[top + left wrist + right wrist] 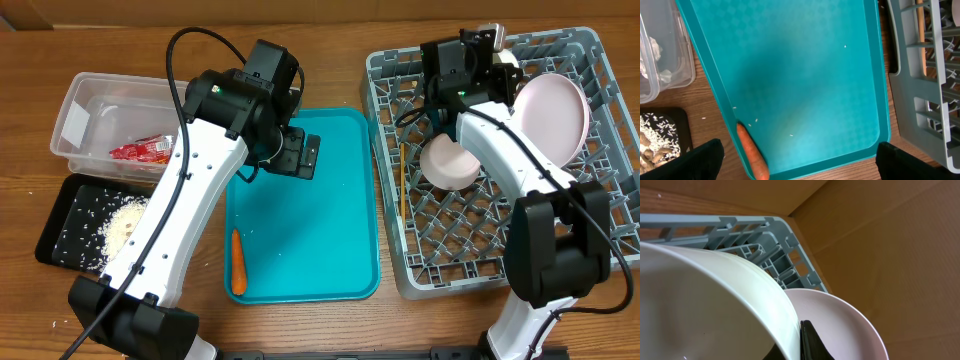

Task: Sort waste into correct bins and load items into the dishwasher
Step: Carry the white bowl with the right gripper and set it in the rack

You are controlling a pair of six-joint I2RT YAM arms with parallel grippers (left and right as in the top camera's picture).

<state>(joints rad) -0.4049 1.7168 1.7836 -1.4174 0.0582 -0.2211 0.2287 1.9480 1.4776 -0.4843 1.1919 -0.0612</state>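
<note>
**Left hand**: fully open, holding nothing. It hangs over the rear part of the teal tray. In the left wrist view its two fingers stand wide apart at the lower corners.

**Right hand**: closed, at the rear of the grey dish rack. In the right wrist view one dark finger lies against the rim of an upright bowl. It appears to pinch that rim, but the other finger is hidden.

**Dishes:** the plate leans in the rack to the right and in front of the upright bowl. A second bowl sits in the rack under the right arm.

**Waste:**
- Carrot: on the teal tray, along its left edge near the front corner.
- Wrapper: inside the clear tub.
- Napkin: also in the clear tub.
- Grain scraps: in the black tray; a few grains lie on the teal tray.

All containers rest on the tabletop.
</note>
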